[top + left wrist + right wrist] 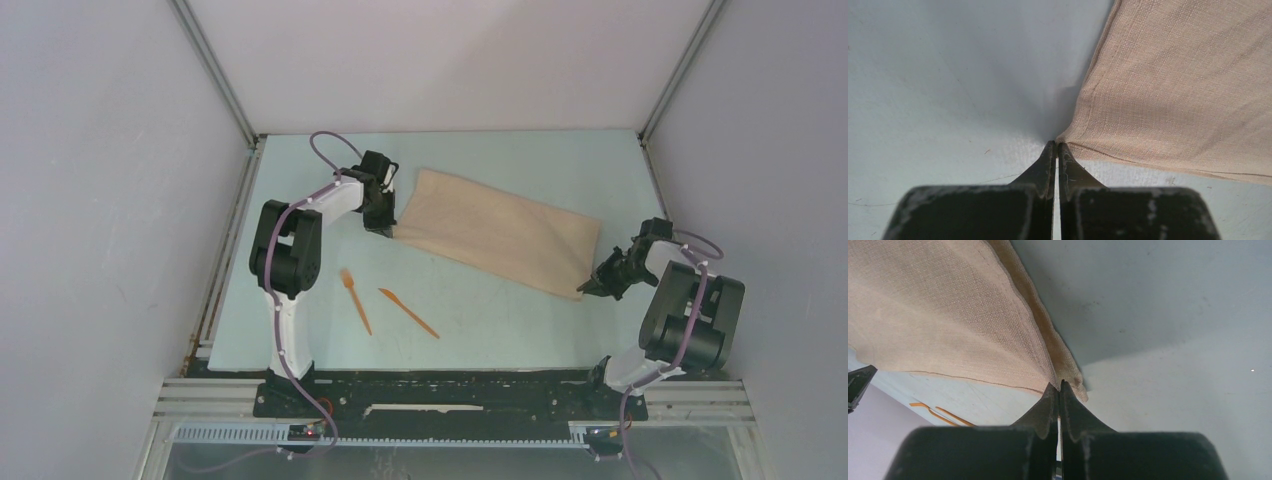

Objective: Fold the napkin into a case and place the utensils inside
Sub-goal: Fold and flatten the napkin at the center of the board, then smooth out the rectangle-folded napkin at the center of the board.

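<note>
Left wrist: napkin [1173, 85] corner inside gripper [1057, 146]

Top cam overhead, rear; wrist cams low, close, prob. facing; share napkin [495, 232].

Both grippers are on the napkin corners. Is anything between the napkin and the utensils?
Nothing visible. Only bare table lies between the napkin and the fork and knife. The left gripper and right gripper pinch its end corners, outside that gap.

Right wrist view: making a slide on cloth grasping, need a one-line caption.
Right tool shut on a corner of the layered beige napkin, orange utensils visible beyond.
</note>
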You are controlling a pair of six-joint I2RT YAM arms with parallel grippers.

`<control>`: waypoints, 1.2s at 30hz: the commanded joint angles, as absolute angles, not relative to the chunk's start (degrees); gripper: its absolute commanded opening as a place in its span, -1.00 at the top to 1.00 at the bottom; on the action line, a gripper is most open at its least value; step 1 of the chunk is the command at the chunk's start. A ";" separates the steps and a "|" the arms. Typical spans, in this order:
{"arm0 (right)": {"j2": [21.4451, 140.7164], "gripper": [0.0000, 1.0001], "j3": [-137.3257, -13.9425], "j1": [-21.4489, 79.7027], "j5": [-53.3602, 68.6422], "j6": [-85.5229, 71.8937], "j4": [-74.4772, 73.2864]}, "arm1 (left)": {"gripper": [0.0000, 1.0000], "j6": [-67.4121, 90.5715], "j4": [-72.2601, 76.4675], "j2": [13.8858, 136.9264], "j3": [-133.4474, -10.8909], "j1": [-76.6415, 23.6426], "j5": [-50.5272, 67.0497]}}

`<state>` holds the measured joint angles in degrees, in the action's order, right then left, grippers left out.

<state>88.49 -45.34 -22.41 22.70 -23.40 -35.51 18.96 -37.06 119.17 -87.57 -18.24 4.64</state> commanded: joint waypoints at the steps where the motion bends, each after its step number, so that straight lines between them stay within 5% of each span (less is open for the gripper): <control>1: 85.88 1.00 -45.01 -22.85 20.92 -23.75 -36.17 | 1.00 17.18 -38.17 120.54 -89.21 -18.21 2.06; 6: 86.59 0.77 -43.33 -22.68 20.36 -24.24 -35.12 | 0.93 17.65 -38.94 120.10 -90.00 -18.22 1.15; 13: 73.62 0.34 -44.22 -21.22 14.07 -26.96 -38.28 | 0.31 19.08 -39.84 113.73 -88.00 -18.28 1.25; 16: 70.02 0.23 -46.03 -20.20 12.76 -25.98 -40.64 | 0.21 18.82 -40.57 110.05 -87.74 -18.30 0.53; 29: 80.61 0.12 -44.67 -14.48 20.28 -25.38 -31.75 | 0.21 24.86 -34.46 114.74 -90.03 -19.43 16.52; 36: 86.42 0.11 -38.07 -19.70 18.79 -25.87 -26.46 | 0.19 24.67 -33.94 120.06 -90.62 -19.41 9.78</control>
<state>84.55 -40.34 -17.34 19.92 -26.15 -29.34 23.62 -35.05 119.72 -89.78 -19.27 11.66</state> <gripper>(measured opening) 0.448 0.396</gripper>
